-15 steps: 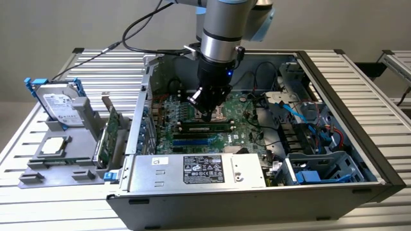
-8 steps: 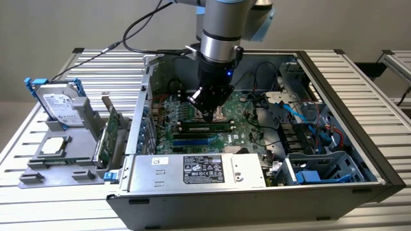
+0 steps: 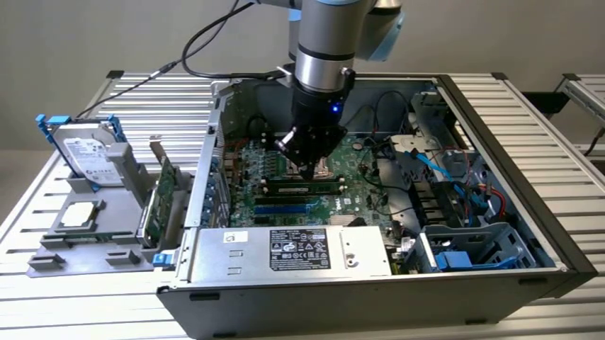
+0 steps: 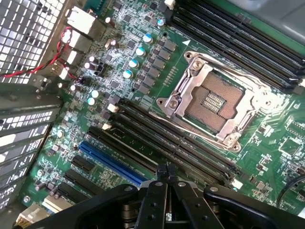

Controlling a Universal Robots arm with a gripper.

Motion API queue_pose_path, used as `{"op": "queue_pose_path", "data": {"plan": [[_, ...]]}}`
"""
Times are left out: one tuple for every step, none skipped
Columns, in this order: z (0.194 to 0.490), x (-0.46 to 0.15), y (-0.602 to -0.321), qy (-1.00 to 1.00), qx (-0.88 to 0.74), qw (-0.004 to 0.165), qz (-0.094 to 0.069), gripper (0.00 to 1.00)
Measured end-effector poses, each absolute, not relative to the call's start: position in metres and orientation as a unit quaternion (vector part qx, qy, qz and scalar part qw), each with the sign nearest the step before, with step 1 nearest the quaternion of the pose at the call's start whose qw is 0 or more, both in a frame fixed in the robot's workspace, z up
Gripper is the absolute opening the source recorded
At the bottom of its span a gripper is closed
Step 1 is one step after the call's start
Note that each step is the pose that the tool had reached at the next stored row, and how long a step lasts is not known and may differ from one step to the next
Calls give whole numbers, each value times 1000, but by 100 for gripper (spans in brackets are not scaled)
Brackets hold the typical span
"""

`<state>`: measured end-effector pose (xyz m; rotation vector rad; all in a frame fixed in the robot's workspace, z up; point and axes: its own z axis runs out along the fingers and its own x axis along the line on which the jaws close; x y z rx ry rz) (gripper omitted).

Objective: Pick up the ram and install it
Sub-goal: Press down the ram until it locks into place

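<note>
the open computer case (image 3: pixel 529 234) sits on a slatted aluminium table (image 3: pixel 57 312), with the robot arm (image 3: pixel 326 42) reaching down into it from above. beside the case, toward the exterior view's left, a grey holder (image 3: pixel 90 241) carries a silver hard drive with blue rails (image 3: pixel 90 152) and a larger green expansion card (image 3: pixel 163 198) standing on edge. inside the case the power supply (image 3: pixel 293 249) lies along the near wall, and behind it the green motherboard (image 4: pixel 119 62) fills the floor, with a bare cpu socket (image 4: pixel 212 102) and rows of black memory slots (image 4: pixel 157 138) on either side of it.

the gripper (image 4: pixel 163 172) hangs just over the motherboard, close to the slots next to the socket. its two dark fingers (image 4: pixel 153 200) are pressed together with no gap between them, and nothing shows between the tips.

the ram (image 3: pixel 304 188) is a thin green stick with dark chips, seated lengthwise in a slot on the motherboard, directly beneath and just in front of the gripper in the exterior view. whether the fingertips touch it cannot be told.
</note>
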<state>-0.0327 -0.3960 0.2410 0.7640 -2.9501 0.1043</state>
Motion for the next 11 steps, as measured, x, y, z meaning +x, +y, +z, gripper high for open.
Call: {"op": "queue_pose_path", "data": {"plan": [[241,-33,-396,-968,244,45,34,11],[241,-33,-396,-969,239,44,35,11],[241,-33,-396,-971,233,44,35,11],[241,-33,-396,-972,227,43,35,11],[241,-33,-396,-974,222,42,35,11],[241,-33,-396,-975,216,41,35,11],[241,-33,-396,-976,210,40,35,11],[241,-33,-396,-977,205,39,36,11],[241,-33,-396,-979,199,39,36,11],[241,-33,-396,-980,193,38,36,11],[241,-33,-396,-981,187,37,36,11]]}}
